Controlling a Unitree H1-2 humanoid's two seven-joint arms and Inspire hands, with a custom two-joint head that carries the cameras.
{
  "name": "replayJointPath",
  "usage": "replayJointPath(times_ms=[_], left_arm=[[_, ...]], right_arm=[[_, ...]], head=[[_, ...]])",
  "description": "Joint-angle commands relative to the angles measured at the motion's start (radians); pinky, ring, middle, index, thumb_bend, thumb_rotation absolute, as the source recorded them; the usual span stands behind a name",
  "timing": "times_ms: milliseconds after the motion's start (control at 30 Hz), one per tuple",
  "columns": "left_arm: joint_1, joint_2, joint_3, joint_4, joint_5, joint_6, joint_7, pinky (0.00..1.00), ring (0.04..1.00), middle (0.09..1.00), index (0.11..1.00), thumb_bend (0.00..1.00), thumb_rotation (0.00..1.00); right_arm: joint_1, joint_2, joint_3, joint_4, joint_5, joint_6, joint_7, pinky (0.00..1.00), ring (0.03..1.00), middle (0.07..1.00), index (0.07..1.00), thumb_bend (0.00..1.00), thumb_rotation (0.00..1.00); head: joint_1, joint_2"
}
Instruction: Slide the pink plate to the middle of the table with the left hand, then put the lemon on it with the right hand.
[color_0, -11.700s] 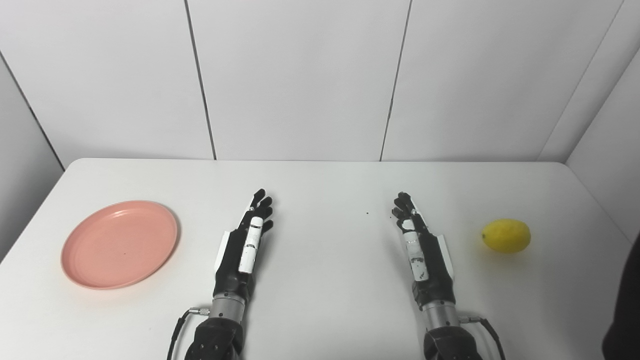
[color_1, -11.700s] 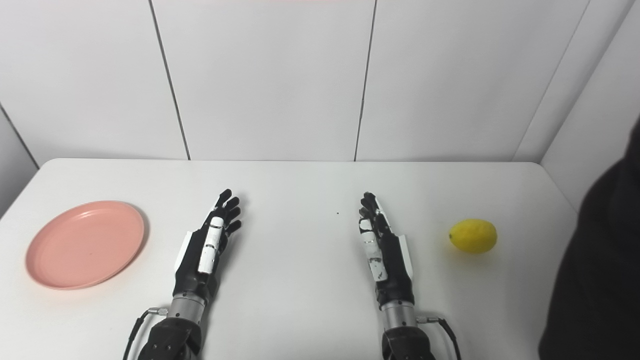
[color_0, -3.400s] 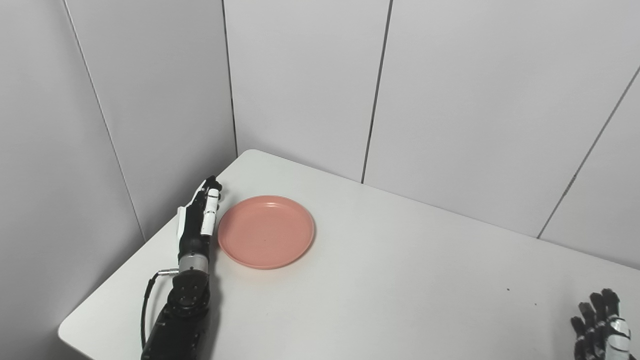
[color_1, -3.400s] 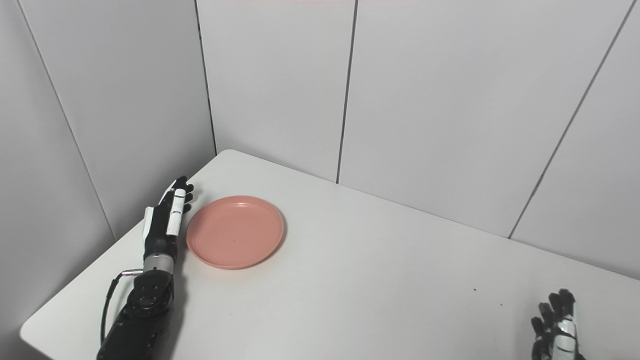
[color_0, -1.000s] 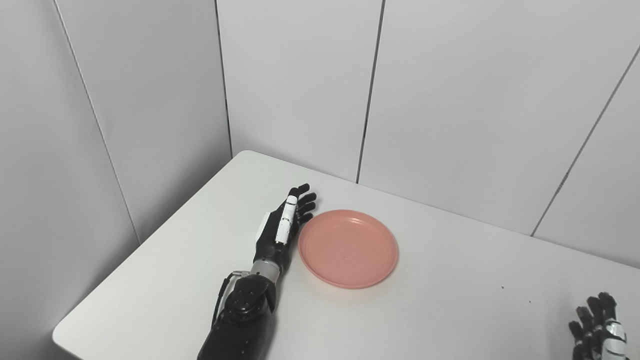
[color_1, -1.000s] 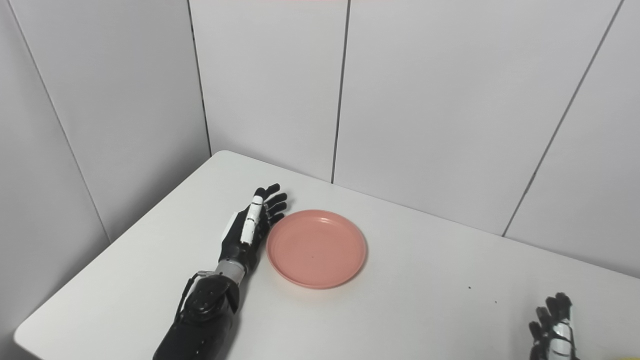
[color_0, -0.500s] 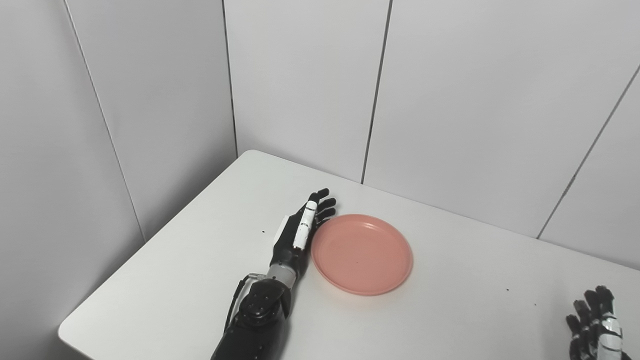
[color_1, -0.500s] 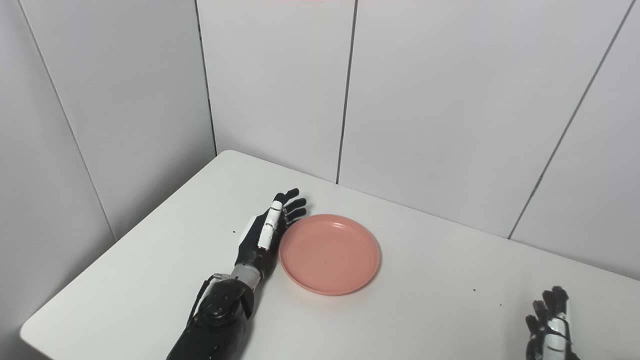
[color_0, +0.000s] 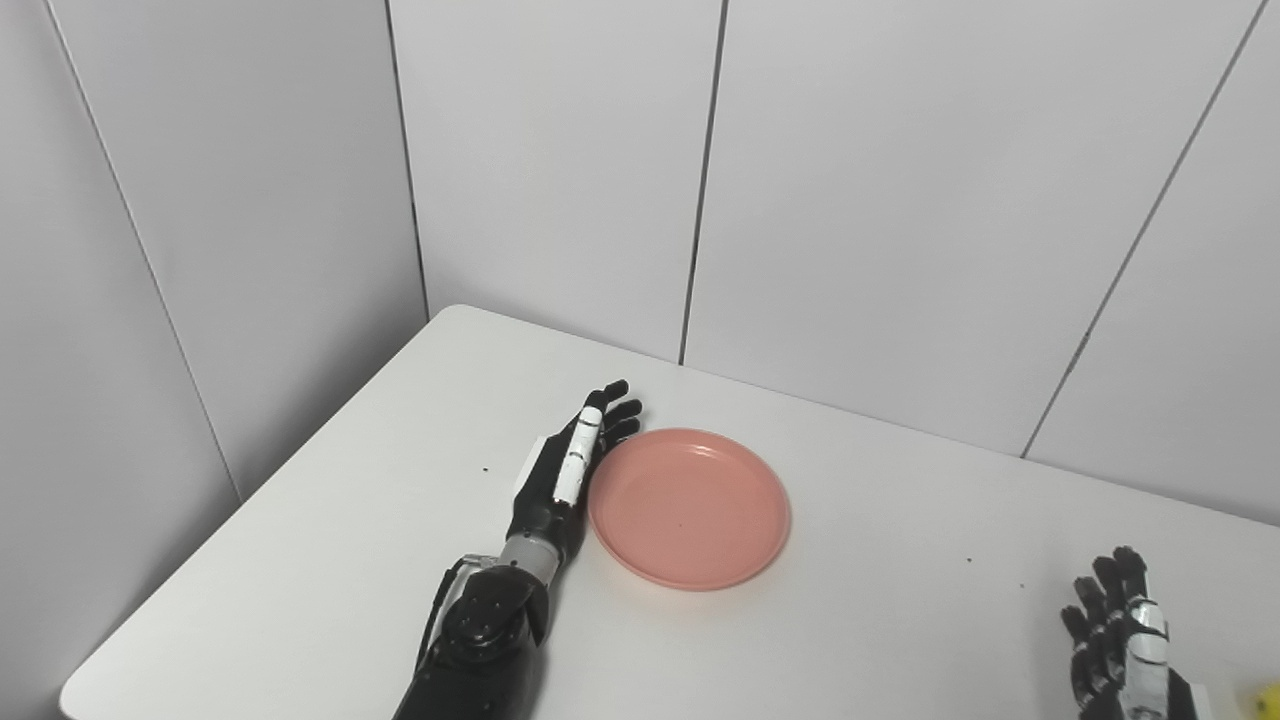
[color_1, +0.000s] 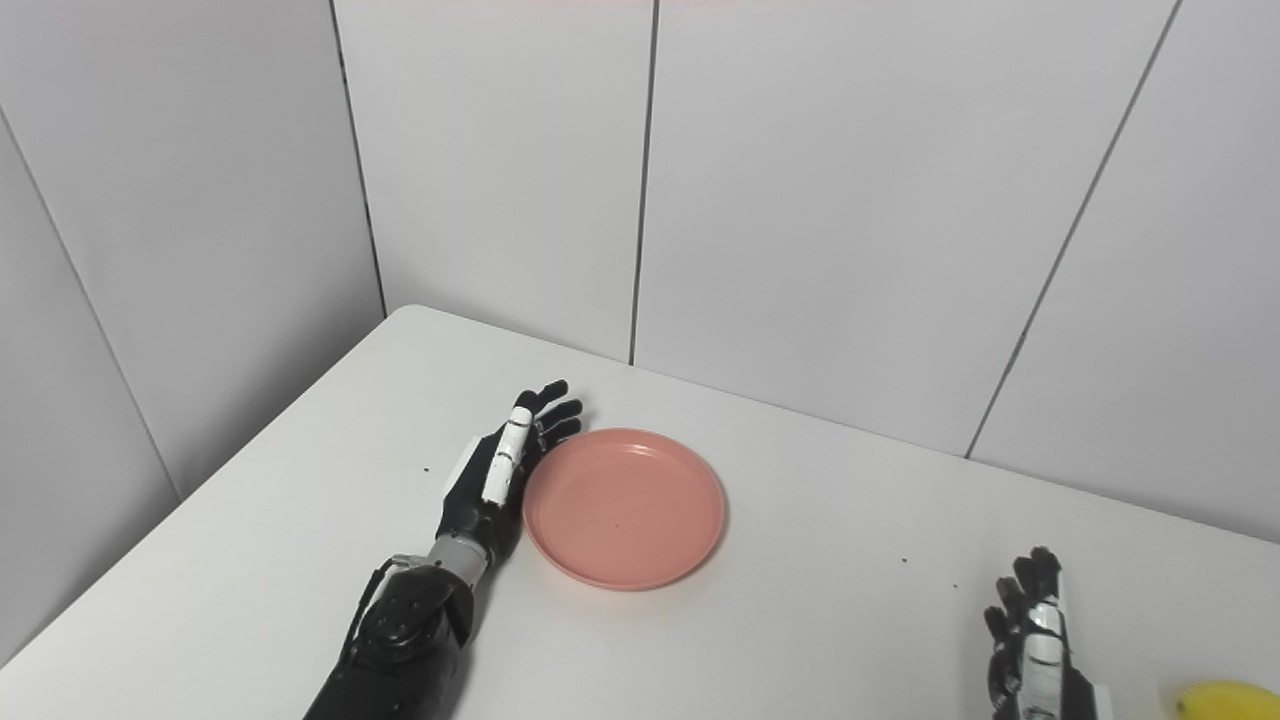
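The pink plate (color_0: 690, 508) lies flat on the white table (color_0: 350, 560). My left hand (color_0: 570, 470) is open, fingers stretched out flat, its edge against the plate's left rim; it also shows in the right eye view (color_1: 500, 465). My right hand (color_1: 1035, 640) is open and empty at the bottom right, resting on the table. The yellow lemon (color_1: 1225, 700) shows only in part at the bottom right corner, just right of the right hand.
Grey wall panels (color_0: 560, 170) close the table at the back and the left. The table's left edge runs diagonally near my left arm (color_0: 480, 650). A few small dark specks (color_0: 968, 560) dot the tabletop.
My left hand has pushed the plate rightward across the table, away from the left corner. The camera has panned a little to the right, bringing the lemon's edge into view.
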Motion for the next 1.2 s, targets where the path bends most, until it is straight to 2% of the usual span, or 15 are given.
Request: replayJointPath(times_ms=[0, 67, 200, 300, 533, 600, 833, 933, 1100, 1167], left_arm=[[-0.005, -0.007, -0.007, -0.004, -0.005, 0.042, -0.013, 0.89, 0.875, 0.865, 0.863, 0.62, 1.0], [-0.004, -0.005, -0.01, -0.011, -0.006, 0.047, -0.02, 0.9, 0.873, 0.867, 0.866, 0.62, 1.0], [-0.003, -0.004, -0.018, -0.016, -0.001, 0.05, -0.035, 0.9, 0.875, 0.873, 0.872, 0.62, 1.0], [0.0, -0.008, -0.026, -0.019, 0.001, 0.051, -0.042, 0.91, 0.875, 0.868, 0.871, 0.63, 1.0], [0.002, -0.021, -0.04, -0.03, -0.009, 0.068, -0.049, 0.94, 0.896, 0.884, 0.878, 0.63, 1.0], [-0.001, -0.022, -0.042, -0.026, -0.008, 0.064, -0.052, 0.95, 0.9, 0.888, 0.881, 0.63, 1.0], [-0.002, -0.047, -0.046, -0.027, 0.006, 0.058, -0.035, 0.88, 0.866, 0.861, 0.855, 0.63, 1.0], [0.003, -0.056, -0.053, -0.033, 0.01, 0.063, -0.039, 0.91, 0.879, 0.881, 0.871, 0.63, 1.0], [0.016, -0.075, -0.067, -0.067, -0.002, 0.079, -0.053, 0.89, 0.886, 0.876, 0.872, 0.6, 1.0], [0.018, -0.083, -0.073, -0.084, 0.002, 0.094, -0.049, 0.93, 0.89, 0.878, 0.875, 0.6, 1.0]], right_arm=[[-0.026, 0.012, -0.007, 0.012, -0.005, -0.067, -0.008, 1.0, 0.998, 0.991, 0.993, 0.45, 1.0], [-0.029, 0.013, -0.007, 0.045, -0.008, -0.091, -0.004, 1.0, 0.986, 0.979, 0.982, 0.49, 1.0], [-0.033, 0.01, 0.001, 0.083, -0.007, -0.118, 0.012, 1.0, 0.979, 0.976, 0.979, 0.57, 1.0], [-0.035, 0.017, 0.004, 0.091, -0.011, -0.111, 0.007, 1.0, 0.971, 0.972, 0.973, 0.63, 1.0], [-0.042, 0.037, 0.016, 0.092, -0.038, -0.092, -0.009, 1.0, 0.971, 0.967, 0.966, 0.7, 1.0], [-0.049, 0.038, 0.021, 0.101, -0.041, -0.093, -0.007, 1.0, 0.974, 0.97, 0.967, 0.7, 1.0], [-0.069, 0.043, 0.027, 0.135, -0.042, -0.106, -0.008, 1.0, 0.975, 0.974, 0.972, 0.7, 1.0], [-0.076, 0.04, 0.033, 0.148, -0.057, -0.117, -0.01, 1.0, 0.969, 0.97, 0.965, 0.68, 1.0], [-0.09, 0.041, 0.037, 0.171, -0.067, -0.131, -0.011, 0.99, 0.967, 0.966, 0.964, 0.68, 1.0], [-0.093, 0.041, 0.038, 0.176, -0.066, -0.135, -0.009, 0.99, 0.965, 0.965, 0.964, 0.68, 1.0]], head=[[-0.03, 0.01], [-0.084, 0.024], [-0.137, 0.039], [-0.16, 0.046], [-0.232, 0.073], [-0.257, 0.08], [-0.337, 0.09], [-0.356, 0.091], [-0.376, 0.094], [-0.398, 0.098]])
